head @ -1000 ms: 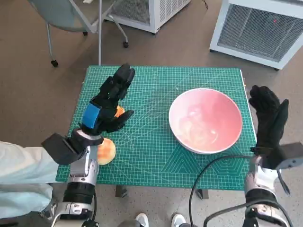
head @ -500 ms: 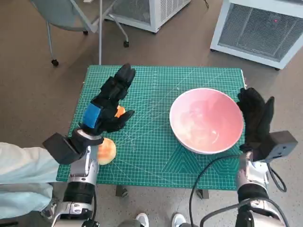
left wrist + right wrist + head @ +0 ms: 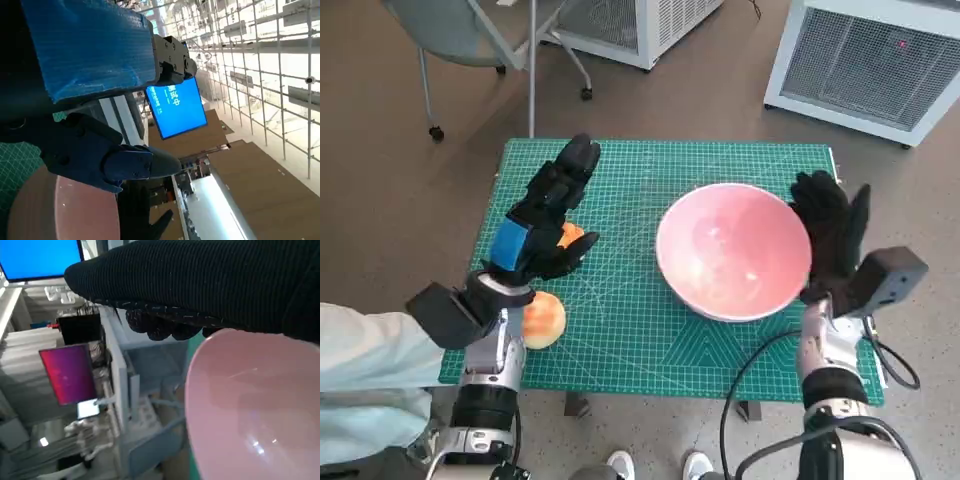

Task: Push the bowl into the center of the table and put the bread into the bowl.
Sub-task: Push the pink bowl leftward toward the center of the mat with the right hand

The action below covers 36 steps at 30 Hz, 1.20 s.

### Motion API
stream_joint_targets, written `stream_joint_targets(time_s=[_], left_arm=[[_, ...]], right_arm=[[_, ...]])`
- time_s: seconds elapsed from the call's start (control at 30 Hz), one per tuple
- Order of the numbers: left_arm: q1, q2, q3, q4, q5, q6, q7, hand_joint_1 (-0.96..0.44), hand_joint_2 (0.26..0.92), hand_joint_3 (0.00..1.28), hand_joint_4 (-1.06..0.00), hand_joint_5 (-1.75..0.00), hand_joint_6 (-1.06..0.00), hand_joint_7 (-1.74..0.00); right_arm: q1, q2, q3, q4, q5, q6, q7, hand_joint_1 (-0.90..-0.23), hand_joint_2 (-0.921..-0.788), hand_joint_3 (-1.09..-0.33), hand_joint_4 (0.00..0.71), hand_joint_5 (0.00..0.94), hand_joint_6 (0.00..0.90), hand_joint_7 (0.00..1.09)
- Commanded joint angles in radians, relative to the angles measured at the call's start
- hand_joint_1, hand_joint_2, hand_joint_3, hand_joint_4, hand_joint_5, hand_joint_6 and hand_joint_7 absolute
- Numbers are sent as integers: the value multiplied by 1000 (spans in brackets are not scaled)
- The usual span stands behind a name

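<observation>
Table (image 3: 620,340) first: I see its green cutting mat filling the middle of my head view, with the pink bowl (image 3: 732,250) standing upright on its right half, mouth facing up, round so I can give it no long axis. Its rim sits right of the table's middle, well in from the right edge. My right hand (image 3: 830,240), in the black glove, stands flat and upright against the bowl's right wall, fingers pointing toward the far edge and held together, gripping nothing. My left hand (image 3: 548,215) hovers over the left half of the mat, fingers stretched toward the far side and spread, with nothing in them. Beneath and just near of that hand lies the bread (image 3: 544,320), a pale roundish roll close to the mat's near left corner; I cannot tell any long axis on it. A small orange piece (image 3: 570,236) peeks out under the left hand's thumb side; I cannot tell what it is.

From the right wrist view I get the bowl's smooth pink inside (image 3: 255,410) close under the glove (image 3: 210,285), which the head view only shows from above. The left wrist view shows the blue tape (image 3: 90,45), a black finger (image 3: 100,155) and the bowl's rim (image 3: 65,210) beyond it, but not the bread
</observation>
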Motion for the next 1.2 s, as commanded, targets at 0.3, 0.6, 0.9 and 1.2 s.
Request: stream_joint_targets(time_s=[0.3, 0.6, 0.9, 1.2], left_arm=[[46, 23, 18, -51, 16, -18, 29, -656, 921, 340, -134, 0, -243, -1], [55, 26, 20, -55, 12, -25, 36, -650, 921, 357, -133, 0, -242, -1], [78, 25, 20, -94, -4, -5, 35, -644, 921, 359, -134, 0, -243, -1], [98, 27, 21, -121, -3, 7, 42, -642, 921, 361, -130, 0, -238, 0]], right_arm=[[-55, 65, 0, 28, 6, 62, 22, -593, -921, -838, 181, 1, 98, 398], [-93, 103, 26, 48, -30, 102, -10, -600, -921, -836, 195, 8, 112, 384], [-109, 111, 33, 52, -44, 133, -3, -603, -921, -849, 211, 11, 129, 370], [-111, 90, 38, 26, -52, 93, 19, -619, -921, -841, 207, 5, 122, 352]])
